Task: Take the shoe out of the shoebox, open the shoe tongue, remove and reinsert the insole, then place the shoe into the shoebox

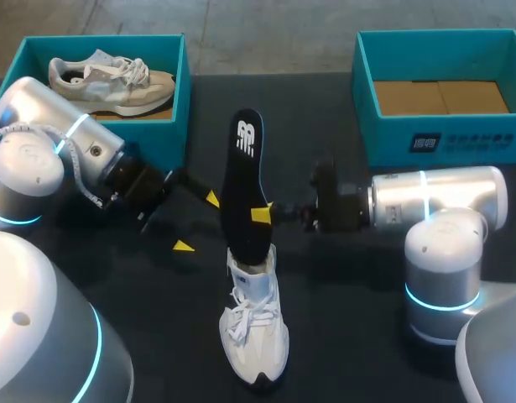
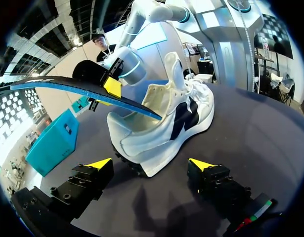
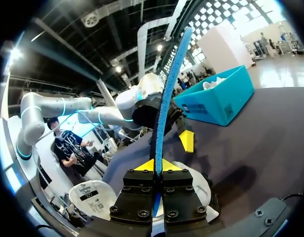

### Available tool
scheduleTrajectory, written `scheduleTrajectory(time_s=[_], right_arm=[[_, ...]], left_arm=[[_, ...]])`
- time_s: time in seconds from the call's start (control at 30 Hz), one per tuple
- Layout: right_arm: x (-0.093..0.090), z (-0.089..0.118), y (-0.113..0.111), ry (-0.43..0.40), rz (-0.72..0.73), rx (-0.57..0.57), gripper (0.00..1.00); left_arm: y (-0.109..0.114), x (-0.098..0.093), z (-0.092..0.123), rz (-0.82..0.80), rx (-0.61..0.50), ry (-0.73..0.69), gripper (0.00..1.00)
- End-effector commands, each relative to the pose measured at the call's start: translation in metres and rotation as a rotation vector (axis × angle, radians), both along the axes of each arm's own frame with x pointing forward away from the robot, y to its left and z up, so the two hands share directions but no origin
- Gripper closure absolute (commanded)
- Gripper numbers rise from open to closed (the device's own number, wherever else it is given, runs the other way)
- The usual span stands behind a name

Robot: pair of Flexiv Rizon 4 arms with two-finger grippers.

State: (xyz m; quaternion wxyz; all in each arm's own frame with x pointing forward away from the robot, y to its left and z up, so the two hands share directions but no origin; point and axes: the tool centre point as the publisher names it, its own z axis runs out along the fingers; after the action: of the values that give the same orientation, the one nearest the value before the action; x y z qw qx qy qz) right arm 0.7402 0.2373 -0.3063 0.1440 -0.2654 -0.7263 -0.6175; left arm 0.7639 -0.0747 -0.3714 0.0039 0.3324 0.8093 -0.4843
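Observation:
A white shoe (image 1: 254,323) stands on the black table, toe toward the front edge; in the left wrist view the white shoe (image 2: 164,123) lies just ahead of the fingers. A black insole (image 1: 245,189) with a blue underside sticks up out of its heel opening. My right gripper (image 1: 263,214) is shut on the insole's edge; the right wrist view shows the insole (image 3: 166,103) rising from between the right gripper (image 3: 155,165) tips. My left gripper (image 1: 197,222) is open beside the insole and shoe heel, holding nothing; the left gripper (image 2: 151,164) tips stand wide apart.
A teal shoebox (image 1: 179,92) at the back left holds a second, beige shoe (image 1: 111,80). Another teal shoebox (image 1: 442,138) at the back right has only a cardboard floor. Both arms' bases crowd the front corners.

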Motion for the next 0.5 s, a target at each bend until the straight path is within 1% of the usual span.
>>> scheduleTrajectory(time_s=[0.03,0.5], right_arm=[[-0.002,-0.0026,-0.0002,-0.002,-0.002,0.0,1.0],[-0.0034,-0.0058,-0.0022,0.007,0.027,-0.014,1.0]], left_arm=[[0.0003,0.0003,0.0,-0.001,0.001,0.0,0.0],[0.0003,0.0003,0.0,-0.001,0.001,0.0,0.0]])
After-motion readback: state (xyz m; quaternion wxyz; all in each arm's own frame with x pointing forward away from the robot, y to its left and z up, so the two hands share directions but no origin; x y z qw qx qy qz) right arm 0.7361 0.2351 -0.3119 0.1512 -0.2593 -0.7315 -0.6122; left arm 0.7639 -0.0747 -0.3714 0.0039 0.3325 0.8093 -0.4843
